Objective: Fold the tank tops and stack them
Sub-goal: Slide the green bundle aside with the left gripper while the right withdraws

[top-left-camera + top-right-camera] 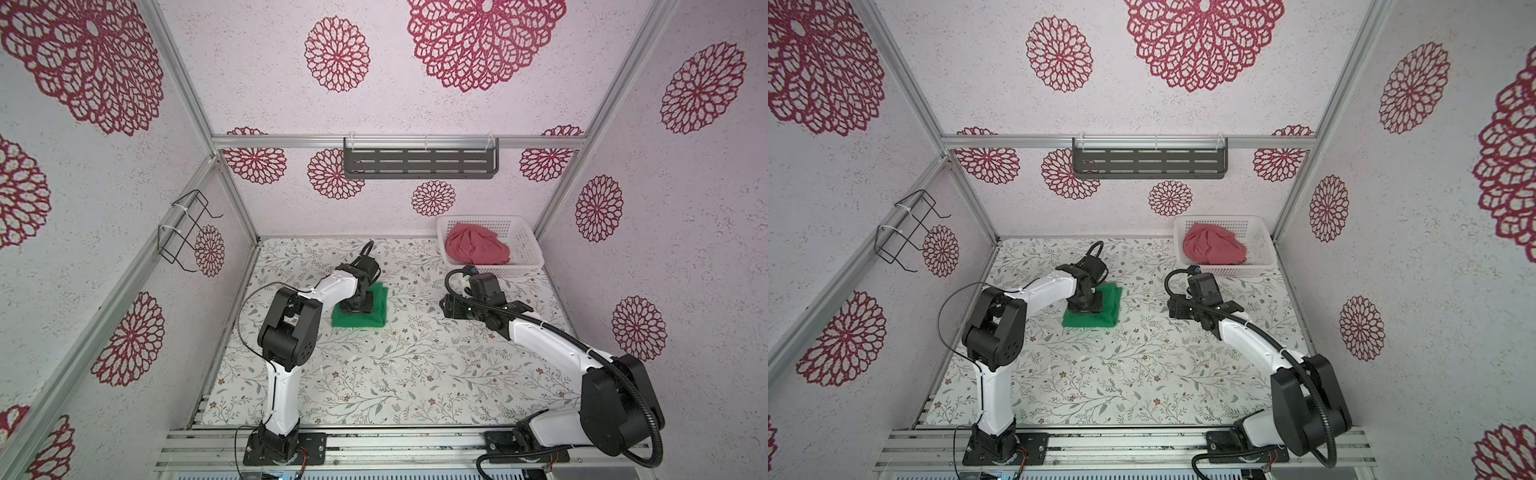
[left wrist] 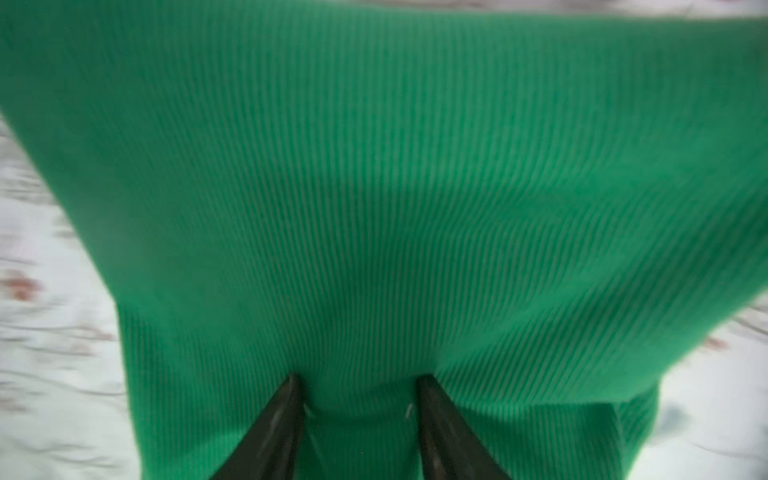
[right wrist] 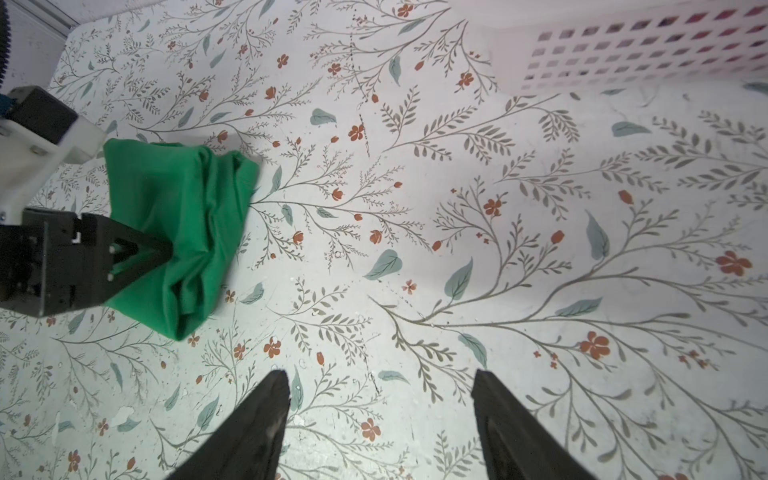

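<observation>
The green tank top [image 1: 376,320] [image 1: 1104,320] lies folded into a small block left of the table's middle. My left gripper [image 1: 357,305] [image 1: 1086,303] points down onto it. In the left wrist view its fingertips stand apart, pressed into the ribbed green tank top [image 2: 374,187], with cloth between my left gripper's [image 2: 359,380] tips. The pinkish red tank top [image 1: 478,249] [image 1: 1214,249] sits crumpled in the white basket [image 1: 490,272] [image 1: 1262,237]. My right gripper [image 1: 449,308] [image 1: 1173,308] [image 3: 380,378] hangs open over bare table, to the right of the green tank top [image 3: 187,199].
The basket [image 3: 623,54] stands in the back right corner, just behind my right gripper. A dark slotted shelf [image 1: 419,164] hangs on the back wall. A black wire rack [image 1: 187,232] hangs on the left wall. Walls close the table in on three sides.
</observation>
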